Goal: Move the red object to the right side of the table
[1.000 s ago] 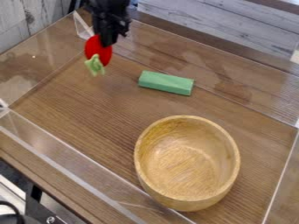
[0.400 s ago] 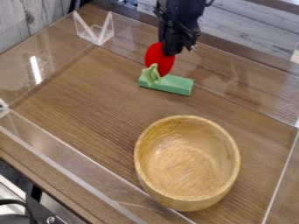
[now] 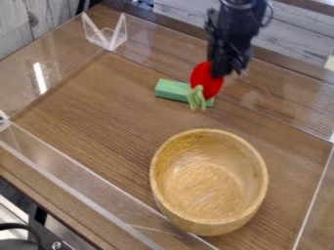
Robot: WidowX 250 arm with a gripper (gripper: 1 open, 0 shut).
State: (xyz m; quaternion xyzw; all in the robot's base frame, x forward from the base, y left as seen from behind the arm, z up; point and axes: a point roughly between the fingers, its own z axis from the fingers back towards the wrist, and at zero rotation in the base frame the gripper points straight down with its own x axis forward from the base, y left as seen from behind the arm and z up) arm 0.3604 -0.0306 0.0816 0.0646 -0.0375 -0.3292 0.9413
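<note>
A: Clear acrylic walls (image 3: 59, 166) edge the table (image 3: 92, 107); bare wood is seen at nine o'clock of the bowl (image 3: 209, 181).

B: The red object (image 3: 205, 77), green-tipped, is gripped by the gripper (image 3: 217, 72), over the green block (image 3: 177, 91).

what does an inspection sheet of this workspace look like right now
surface: brown wood-grain table edged by low clear acrylic walls
job's things: red object with a green leafy tip, hanging from the gripper in front of the green block's right end
clutter: flat green block mid-table; wooden bowl near the front right, nothing seen inside; small clear stand at the back left
grippers: gripper pointing down, shut on the red object
cables: dark cable curving at the lower left corner, off the table
surroundings: pale plank wall behind; dark gear at the lower left corner
</note>
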